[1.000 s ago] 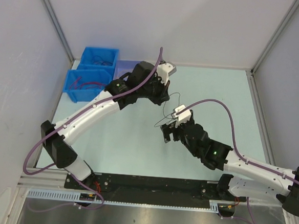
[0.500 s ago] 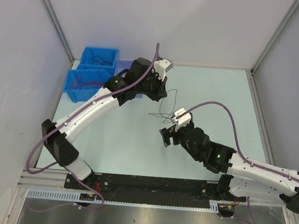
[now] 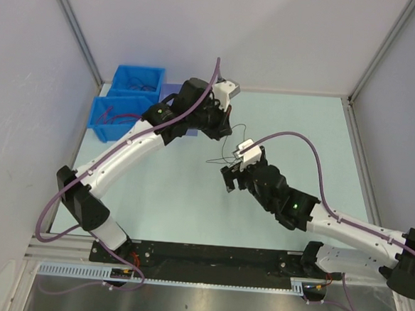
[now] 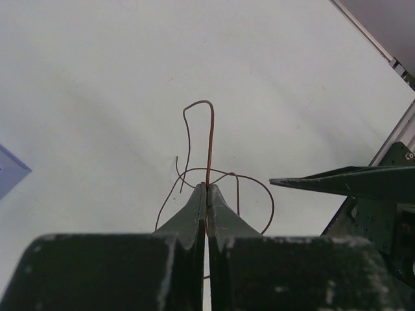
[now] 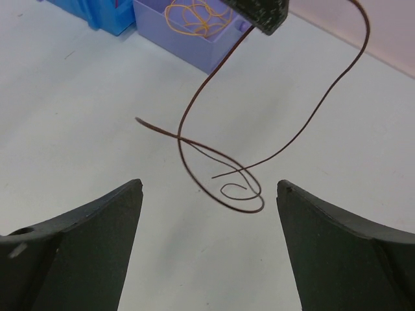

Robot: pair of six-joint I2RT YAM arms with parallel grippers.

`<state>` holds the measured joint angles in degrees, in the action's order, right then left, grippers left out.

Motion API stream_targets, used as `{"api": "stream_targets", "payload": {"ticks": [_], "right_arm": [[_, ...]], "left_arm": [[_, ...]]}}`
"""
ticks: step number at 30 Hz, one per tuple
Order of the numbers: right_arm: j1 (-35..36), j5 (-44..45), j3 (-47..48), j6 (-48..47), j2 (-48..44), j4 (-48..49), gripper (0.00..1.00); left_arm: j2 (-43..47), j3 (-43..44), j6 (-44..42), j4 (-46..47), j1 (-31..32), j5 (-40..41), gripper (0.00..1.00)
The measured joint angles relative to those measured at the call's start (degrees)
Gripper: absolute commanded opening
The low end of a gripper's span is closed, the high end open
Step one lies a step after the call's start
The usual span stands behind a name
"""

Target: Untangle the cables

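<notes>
Holding a small tangle of dark cables over the worktop, just in front of the lilac bin, in the left pincer, clamped tight on one strand. Facing the hanging loops with the right pincer spread wide. Probably best closing on a single loose loop, then drawing away gently.

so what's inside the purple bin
A loose coil of orange-yellow cables lies inside the purple bin. Its far side runs out of frame and its right corner is covered by the left fingers, so the rest can't be seen.
</notes>
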<state>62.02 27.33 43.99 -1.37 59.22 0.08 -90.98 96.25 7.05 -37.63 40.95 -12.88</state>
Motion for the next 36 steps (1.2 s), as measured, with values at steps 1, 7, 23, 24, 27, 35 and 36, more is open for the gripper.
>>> {"api": "stream_targets", "payload": {"ticks": [1,7,23,24,27,35,36], "right_arm": [[-0.74,-0.59,0.11,-0.24,0.22,0.37,0.85],[-4.13,-4.63,1.51,-1.07,1.33,1.57,0.69],[-4.48,-12.24,2.23,-0.85,3.61,0.61,0.35],[-4.48,-12.26,2.23,-0.76,3.61,0.55,0.32],[-4.5,-12.26,2.23,-0.74,3.63,0.55,0.24],[-4.5,-12.41,2.23,-0.59,3.87,0.66,0.12],[-4.5,-12.46,2.23,-0.61,4.0,0.68,0.09]], "left_arm": [[0.0,0.0,-0.02,-0.15,0.0,0.0,0.0],[0.0,0.0,0.0,-0.24,0.0,-0.92,0.0],[-0.11,0.74,0.0,-0.24,0.0,-1.38,0.0],[-0.13,0.74,0.0,-0.24,0.0,-1.38,0.0],[-0.13,0.74,0.0,-0.24,0.0,-1.53,0.0],[-0.13,0.74,0.02,-0.24,0.0,-2.67,0.0],[-0.13,0.74,0.04,-0.24,0.0,-2.84,0.0]]}}
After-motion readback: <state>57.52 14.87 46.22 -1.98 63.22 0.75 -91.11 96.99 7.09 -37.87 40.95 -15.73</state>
